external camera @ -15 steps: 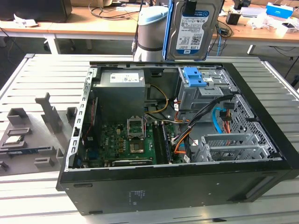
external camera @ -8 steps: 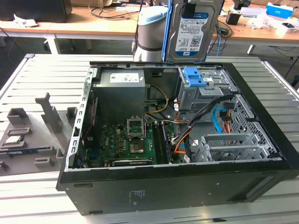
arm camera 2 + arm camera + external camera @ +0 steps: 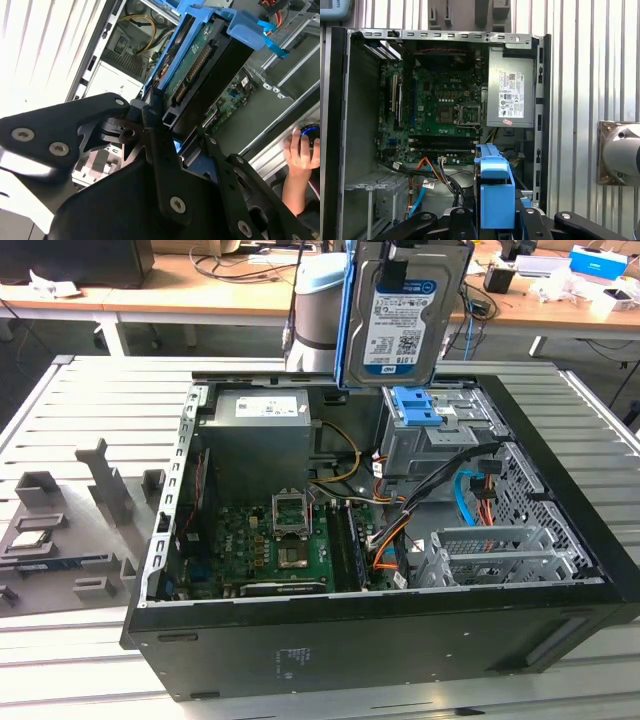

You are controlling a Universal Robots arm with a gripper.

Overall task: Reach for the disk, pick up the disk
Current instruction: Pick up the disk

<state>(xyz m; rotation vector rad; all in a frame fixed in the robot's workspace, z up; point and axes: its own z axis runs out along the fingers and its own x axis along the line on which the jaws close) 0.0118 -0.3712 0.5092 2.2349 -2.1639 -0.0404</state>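
Disk [image 3: 408, 315] is lifted clear above the open computer case [image 3: 560, 540], held upright, silver body with a white-and-blue barcode label facing the exterior view, bright blue plastic carrier framing its edges. In the second wrist view the gripper [image 3: 172, 132] is closed on the disk's end, black fingers [image 3: 150, 125] clamping both sides; its green circuit-board underside and connector edge show there. A person's hand [image 3: 300, 152] rests beside the case.

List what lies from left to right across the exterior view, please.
Grey foam tray → green motherboard → disk held up by the claw, above the case → silver drive cage.
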